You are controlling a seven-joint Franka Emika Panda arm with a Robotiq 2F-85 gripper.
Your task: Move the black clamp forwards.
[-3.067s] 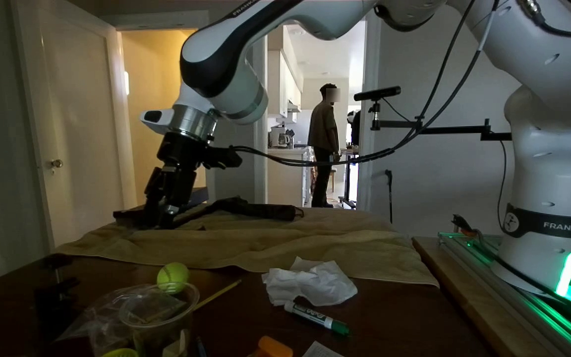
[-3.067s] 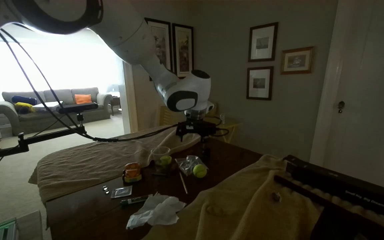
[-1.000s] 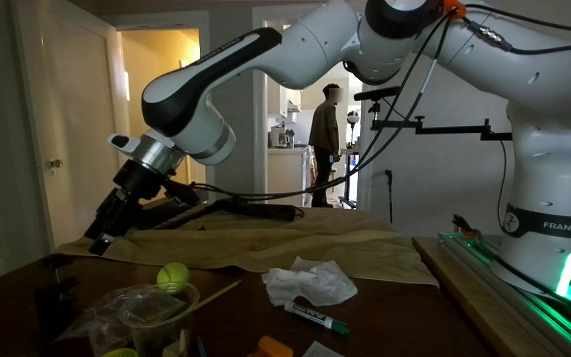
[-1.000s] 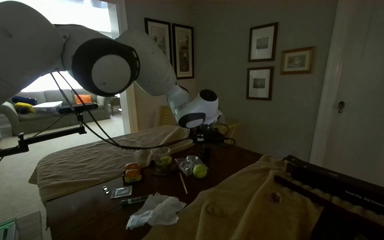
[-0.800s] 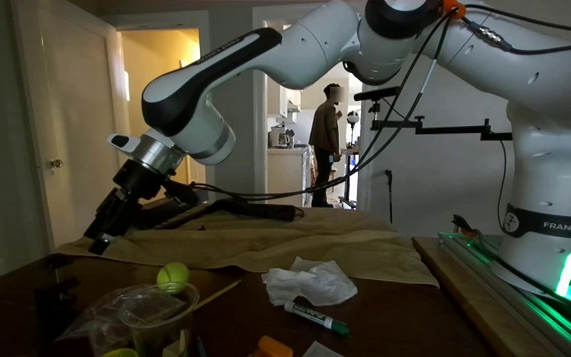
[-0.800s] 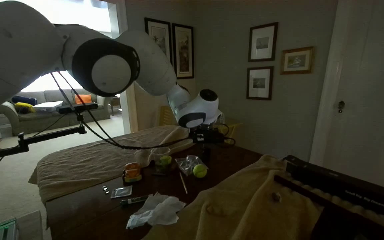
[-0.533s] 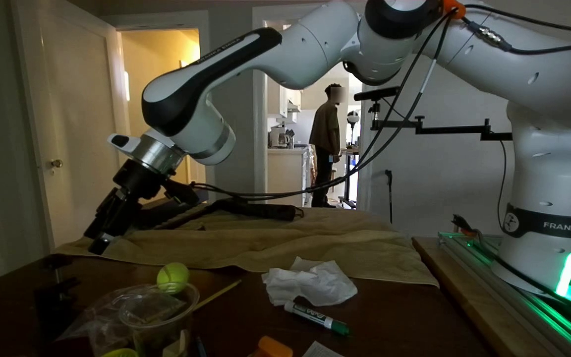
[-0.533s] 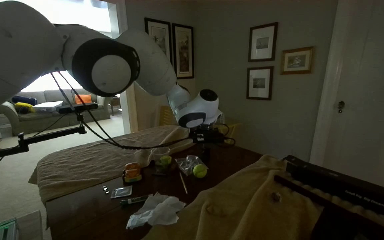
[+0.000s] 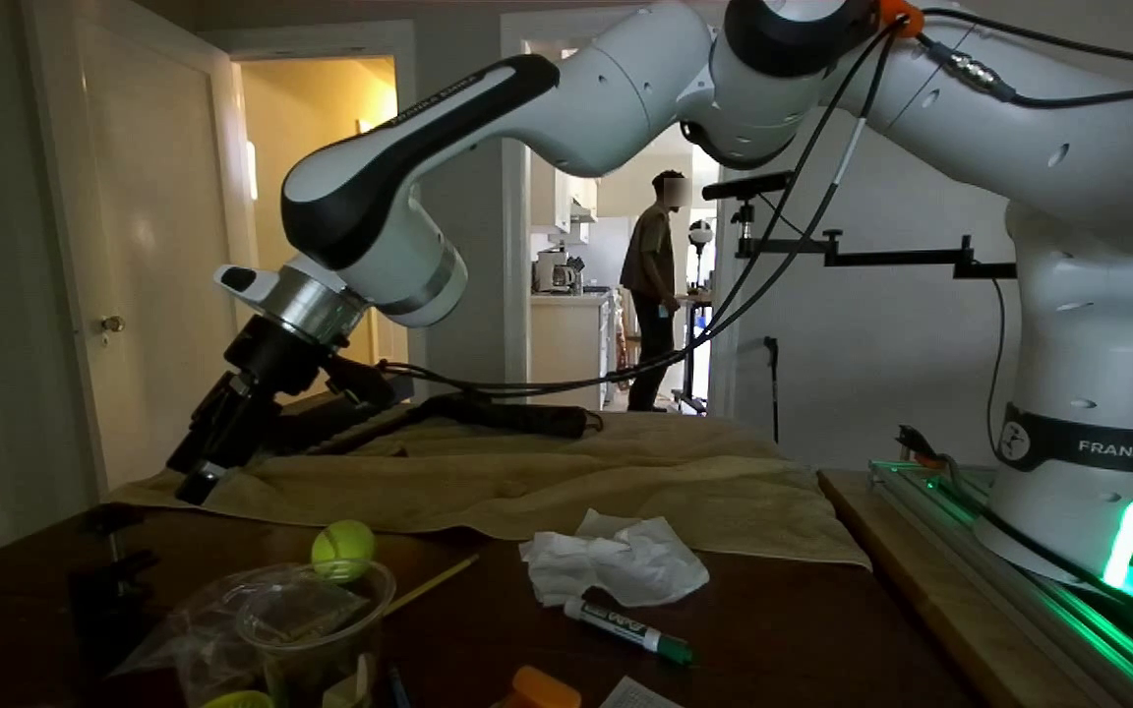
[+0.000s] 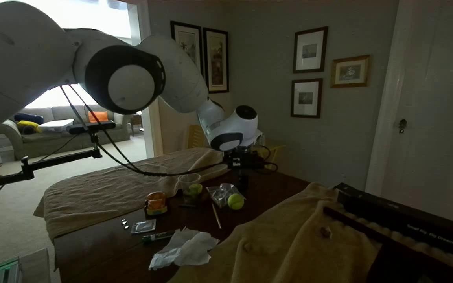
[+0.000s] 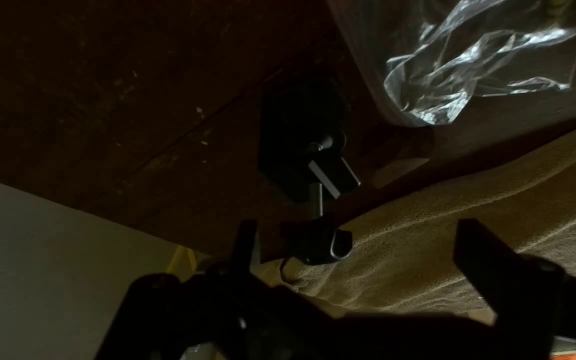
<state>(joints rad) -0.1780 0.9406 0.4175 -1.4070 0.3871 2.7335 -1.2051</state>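
Saw the gripper [image 11: 355,232] swing out and down toward the clamp [image 11: 300,155], then pause, fingers [image 11: 490,270] spread wide and empty, so grasping looked next.

White arm [image 9: 616,93] with black trim [image 9: 330,231], silver wrist collar [image 9: 313,302], black cables [image 9: 1098,101], black tool [image 11: 355,230] and green base light [image 9: 1126,543]

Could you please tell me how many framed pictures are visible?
5, all in an exterior view: a tall picture partly behind the arm, its tall neighbour, an upper picture, a lower picture under it, and a wide picture beside those. Others may be hidden.
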